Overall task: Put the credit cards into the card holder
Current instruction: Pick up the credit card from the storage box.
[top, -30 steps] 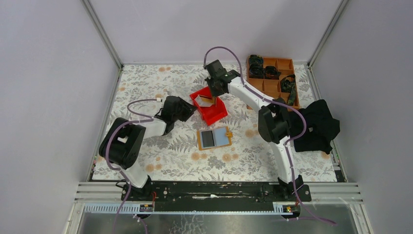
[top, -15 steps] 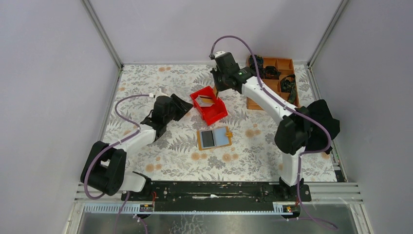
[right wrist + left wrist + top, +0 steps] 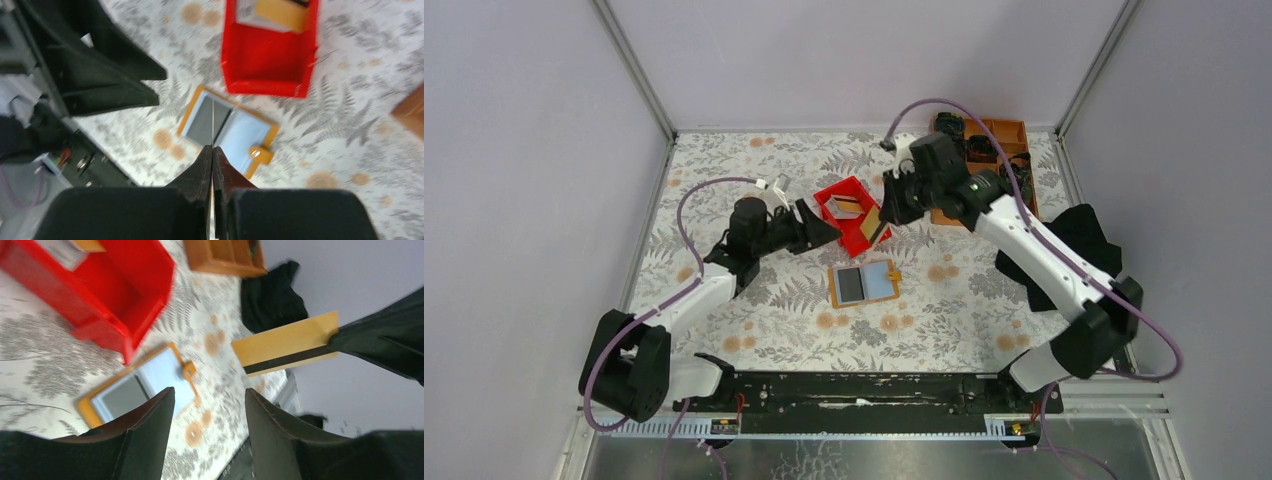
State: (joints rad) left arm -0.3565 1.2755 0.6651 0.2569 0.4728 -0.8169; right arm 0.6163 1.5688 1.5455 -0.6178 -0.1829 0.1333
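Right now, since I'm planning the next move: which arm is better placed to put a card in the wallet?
The right. The right gripper is shut on a yellow card pointing at the open wallet. The left gripper is open and empty, beside the red bin.

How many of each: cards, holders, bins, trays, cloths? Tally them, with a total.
Cards: 3 (striped card in the right gripper, grey card and tan card in the bin)
Holder: 1
Bin: 1
Tray: 1
Cloth: 1
Total: 7
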